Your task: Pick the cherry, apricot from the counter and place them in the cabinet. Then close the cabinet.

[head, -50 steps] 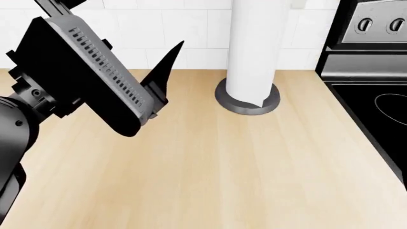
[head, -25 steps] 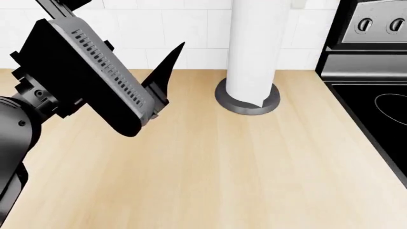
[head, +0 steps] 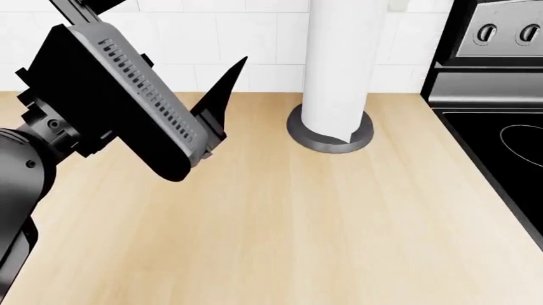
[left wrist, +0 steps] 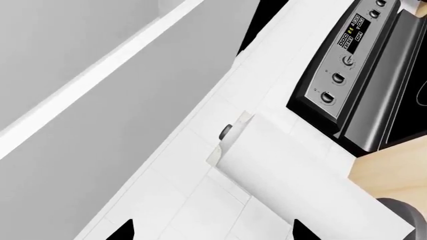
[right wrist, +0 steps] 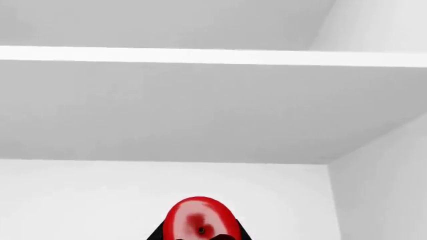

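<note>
The right claw (right wrist: 200, 238) is clamped on the cherry (right wrist: 200, 219): in the right wrist view the glossy red fruit sits between two dark fingertips (right wrist: 159, 234) at the lower edge of the picture. Around it is the inside of the cabinet (right wrist: 200, 185), with a pale back wall behind the fruit, a white shelf (right wrist: 200, 56) running across above it, and a side wall closing the space at one end. Whether the cherry touches the cabinet floor cannot be told from here. The right claw does not show in the head view.

The left claw (head: 222, 95) is raised over the counter (head: 280, 216) at the left of the head view, its broad black body slanting up and one pointed fingertip (head: 229, 79) standing out against the tiled wall (head: 254, 44). In the left wrist view only two dark tips (left wrist: 125, 231) show at the picture's edge, well apart with nothing between them, so this claw is spread and empty.

Behind it on the counter stands a roll of paper towels (head: 337, 63) on a round grey base (head: 329, 135), close to the wall. The stove (head: 500, 95) with its knobs and black glass top sits at the right end of the counter. The apricot is not seen in any view.
</note>
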Controlling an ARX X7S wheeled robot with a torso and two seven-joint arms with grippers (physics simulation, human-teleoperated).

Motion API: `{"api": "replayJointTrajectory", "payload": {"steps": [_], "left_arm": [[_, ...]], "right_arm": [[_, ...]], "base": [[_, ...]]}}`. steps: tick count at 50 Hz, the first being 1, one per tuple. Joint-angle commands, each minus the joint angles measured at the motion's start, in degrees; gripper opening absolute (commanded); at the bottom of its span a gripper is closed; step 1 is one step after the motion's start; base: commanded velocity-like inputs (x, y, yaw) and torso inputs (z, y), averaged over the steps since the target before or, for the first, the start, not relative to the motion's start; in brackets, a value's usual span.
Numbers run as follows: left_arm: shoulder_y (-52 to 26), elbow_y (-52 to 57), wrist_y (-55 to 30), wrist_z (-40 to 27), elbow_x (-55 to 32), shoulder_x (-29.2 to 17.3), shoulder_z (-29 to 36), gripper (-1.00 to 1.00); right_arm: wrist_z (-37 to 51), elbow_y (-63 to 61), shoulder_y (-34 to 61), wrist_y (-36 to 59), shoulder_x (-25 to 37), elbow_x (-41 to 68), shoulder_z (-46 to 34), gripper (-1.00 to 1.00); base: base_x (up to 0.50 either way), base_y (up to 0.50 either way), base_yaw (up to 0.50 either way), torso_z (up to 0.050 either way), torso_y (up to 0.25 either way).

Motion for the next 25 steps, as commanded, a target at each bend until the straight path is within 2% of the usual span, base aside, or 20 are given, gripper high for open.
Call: {"api": "replayJointTrajectory", "payload": {"steps": [1, 25], "left_arm": [[-0.1, 0.0, -0.2, -0.2, 0.0, 0.0, 0.1, 1.00], [0.5, -0.3, 0.4, -0.6, -0.1, -0.2, 0.1, 1.00]], "right_arm": [[-6.6, 19.0, 7.6, -5.9, -5.0, -2.8, -0.7, -1.00], [-8.5, 19.0, 9.9, 5.3, -5.0, 3.4, -8.7, -1.00]], "base": [[0.00, 0.00, 0.00, 0.000, 0.000], [0.00, 0.00, 0.00, 0.000, 0.000]]}}
